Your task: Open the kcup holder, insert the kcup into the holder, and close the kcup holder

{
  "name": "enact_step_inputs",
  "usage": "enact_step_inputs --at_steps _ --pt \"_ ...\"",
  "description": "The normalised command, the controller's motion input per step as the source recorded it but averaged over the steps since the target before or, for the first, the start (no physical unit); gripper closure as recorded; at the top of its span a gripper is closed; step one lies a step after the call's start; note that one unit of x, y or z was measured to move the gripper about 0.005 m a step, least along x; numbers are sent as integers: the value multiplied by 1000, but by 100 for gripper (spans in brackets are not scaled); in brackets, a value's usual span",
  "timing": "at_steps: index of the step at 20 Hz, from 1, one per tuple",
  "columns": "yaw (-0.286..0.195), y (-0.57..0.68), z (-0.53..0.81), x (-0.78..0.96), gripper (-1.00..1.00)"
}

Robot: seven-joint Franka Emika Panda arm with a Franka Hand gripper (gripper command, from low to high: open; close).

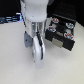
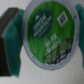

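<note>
One white Franka arm [image 1: 36, 20] fills the middle of the exterior view, reaching down over a pale counter [image 1: 12, 60]. Its gripper [image 1: 39, 61] hangs low, near the counter surface, but that view is too blurred to show what sits between the fingers. At the exterior view's right stands the kcup holder [image 1: 62, 34], a black box with its drawer tray pulled out toward the camera; several pods [image 1: 61, 25] with dark or reddish lids sit in the round slots, and the holder lies just beside the arm without touching it.

Seen from the wrist, the kcup [image 2: 48, 34] takes up most of the picture: a round bright green lid with a white rim and small pale print that cannot be read. Teal finger pads [image 2: 17, 35] of the gripper press against its side, with a black finger body behind them, so the gripper is clamped on the kcup.
</note>
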Motion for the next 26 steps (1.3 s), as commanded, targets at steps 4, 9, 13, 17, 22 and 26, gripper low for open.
enact_step_inputs --at_steps 4,9,13,17,22,26 --pt "-11 377 671 83 100" --pt "14 433 793 151 100" --pt "27 465 809 198 100" --pt "49 494 761 137 100" --pt "75 502 600 0 100" --pt "57 539 566 -49 100"
